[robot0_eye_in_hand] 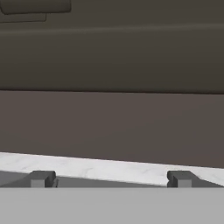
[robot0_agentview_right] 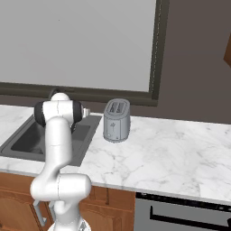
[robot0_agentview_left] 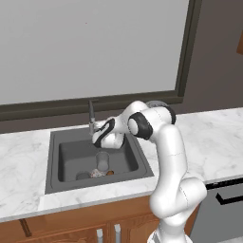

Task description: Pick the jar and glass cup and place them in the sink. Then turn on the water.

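Note:
The dark grey sink [robot0_agentview_left: 66,167] is set into the marble counter. In its basin the glass cup [robot0_agentview_left: 102,160] stands upright. Just in front of it lies the jar [robot0_agentview_left: 98,173], seemingly on its side, with brown bits beside it. My gripper [robot0_agentview_left: 93,128] hovers over the basin's back edge, right at the base of the slim dark faucet [robot0_agentview_left: 91,114]. In the hand view the gripper [robot0_eye_in_hand: 111,179] is open, its fingertips [robot0_eye_in_hand: 42,178] wide apart with nothing between them, facing the wall behind the counter. The water is out of view.
A silver toaster [robot0_agentview_right: 116,120] stands on the counter right of the sink [robot0_agentview_right: 27,140]. A window with a dark frame [robot0_agentview_left: 182,52] runs along the back wall. Marble counter [robot0_agentview_left: 213,142] stretches to the right, above a dark appliance front.

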